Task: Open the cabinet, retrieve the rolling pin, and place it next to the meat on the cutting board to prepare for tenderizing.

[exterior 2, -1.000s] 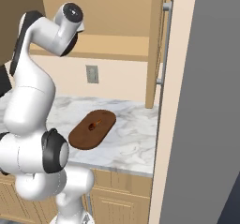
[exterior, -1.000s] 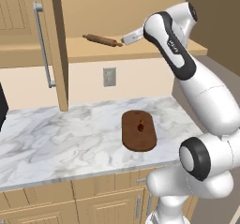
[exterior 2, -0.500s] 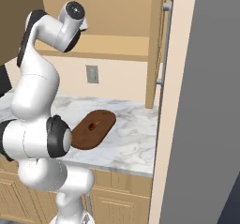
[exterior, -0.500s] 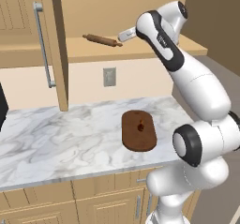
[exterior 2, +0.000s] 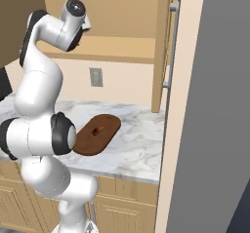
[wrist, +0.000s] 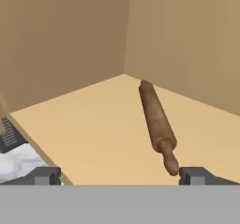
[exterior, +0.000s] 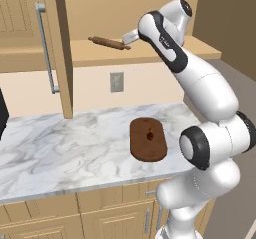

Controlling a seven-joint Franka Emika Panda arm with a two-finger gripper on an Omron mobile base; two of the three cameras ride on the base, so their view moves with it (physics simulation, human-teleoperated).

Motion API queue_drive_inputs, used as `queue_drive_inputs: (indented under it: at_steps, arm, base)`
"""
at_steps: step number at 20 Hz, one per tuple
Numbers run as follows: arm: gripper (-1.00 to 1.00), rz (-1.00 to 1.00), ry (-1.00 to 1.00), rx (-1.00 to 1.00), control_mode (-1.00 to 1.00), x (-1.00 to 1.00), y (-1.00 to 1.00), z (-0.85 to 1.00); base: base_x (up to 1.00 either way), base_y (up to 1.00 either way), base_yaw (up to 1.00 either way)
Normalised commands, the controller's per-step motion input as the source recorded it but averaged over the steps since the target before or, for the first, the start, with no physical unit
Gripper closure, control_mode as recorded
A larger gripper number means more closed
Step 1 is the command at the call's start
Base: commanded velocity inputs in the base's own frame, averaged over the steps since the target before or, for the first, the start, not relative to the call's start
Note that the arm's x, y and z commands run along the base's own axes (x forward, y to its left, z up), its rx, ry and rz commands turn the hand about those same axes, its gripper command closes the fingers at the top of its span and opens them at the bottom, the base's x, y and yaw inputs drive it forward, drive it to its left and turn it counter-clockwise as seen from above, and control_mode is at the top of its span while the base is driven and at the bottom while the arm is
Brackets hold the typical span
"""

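Lying loose on the open cabinet (exterior: 150, 58) shelf: rolling pin (wrist: 156, 117), slim, stiff wood, probably light, round and likely to roll. Best pinched across the thick middle, not the narrow handles. Closing in just short of its near handle: gripper (wrist: 121, 175), fingers spread wide, holding nothing. Waiting well below the pin on the counter (exterior: 65, 145): cutting board (exterior: 148, 139), with the meat (exterior: 150, 133) on it.

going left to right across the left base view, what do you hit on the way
cabinet door handle → rolling pin on the shelf → open gripper reaching at its end. Lower down on the counter, the cutting board with the meat on it sits right of the handle.
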Motion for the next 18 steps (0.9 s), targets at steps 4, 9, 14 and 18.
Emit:
queue_drive_inputs:
  at_steps: [4, 9, 14, 18]
  arm:
    - [-1.00, 0.00, 0.00, -0.05, -1.00, 0.21, 0.10, -0.06]
    - [-1.00, 0.00, 0.00, -0.05, -1.00, 0.21, 0.02, -0.06]
    - [-1.00, 0.00, 0.00, -0.04, -1.00, 0.18, 0.01, -0.06]
    - [-1.00, 0.00, 0.00, -0.02, -1.00, 0.26, 0.03, -0.03]
  base:
    - [0.00, 0.00, 0.00]
    - [0.00, 0.00, 0.00]
    - [0.00, 0.00, 0.00]
    - [0.00, 0.00, 0.00]
